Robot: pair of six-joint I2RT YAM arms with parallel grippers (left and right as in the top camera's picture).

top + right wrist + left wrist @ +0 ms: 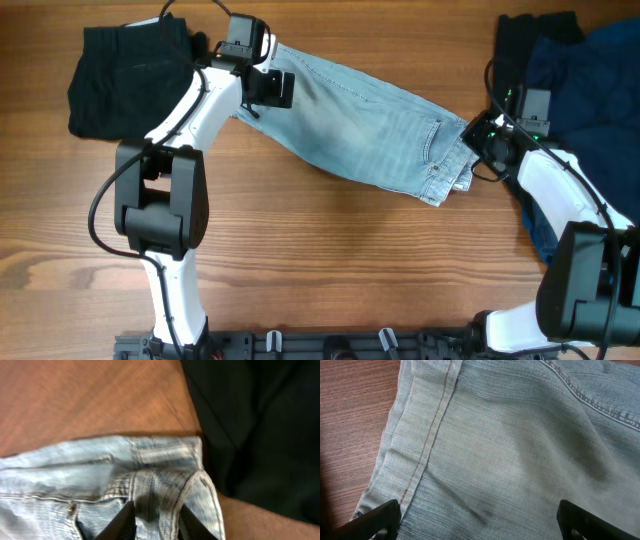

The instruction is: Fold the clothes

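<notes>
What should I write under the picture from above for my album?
Denim shorts lie across the wooden table, left gripper open over one end, right gripper closing above the other.

Overhead, the light is even and fairly bright, falling from above: the counter (330, 260) shows its grain crisply, without glare, and only a soft, short shadow sits along the near edge of the denim shorts (370, 130). The black garment (125, 75) is so dark its folds barely read. The left wrist view is sharp — weave and stitching are clear — with a faint grey shadow across the cloth. The right wrist view is soft and blurred; the right fingers (122, 525) are dark, out of focus, shadow between them.
</notes>
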